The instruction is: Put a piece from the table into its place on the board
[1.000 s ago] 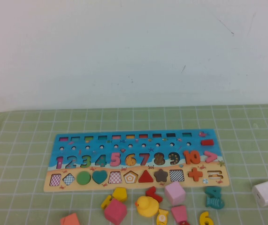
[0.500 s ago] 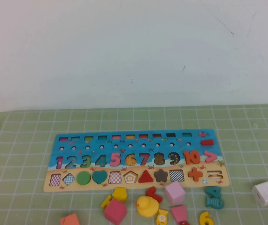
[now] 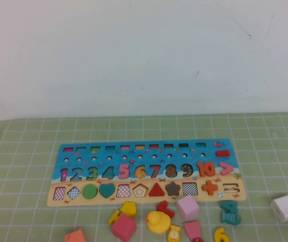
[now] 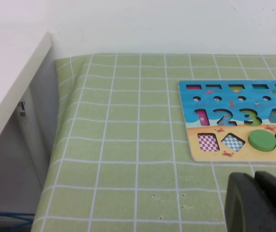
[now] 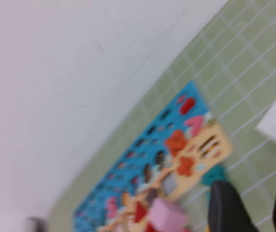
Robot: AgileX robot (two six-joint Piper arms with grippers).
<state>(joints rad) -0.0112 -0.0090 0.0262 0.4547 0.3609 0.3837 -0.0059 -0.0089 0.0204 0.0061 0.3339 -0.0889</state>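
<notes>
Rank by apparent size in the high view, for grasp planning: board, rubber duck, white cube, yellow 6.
1. board
2-3. white cube, rubber duck: alike
4. yellow 6, cropped

Neither gripper shows there.

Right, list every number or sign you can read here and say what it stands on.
"1 2 3 4 5 6 7 8 9 10": number row of the board.
">", "+", "=": board's right end.
"6": loose yellow piece at the table's near edge.
No printed words or brands are legible.
Left gripper and right gripper: unmarked.
</notes>
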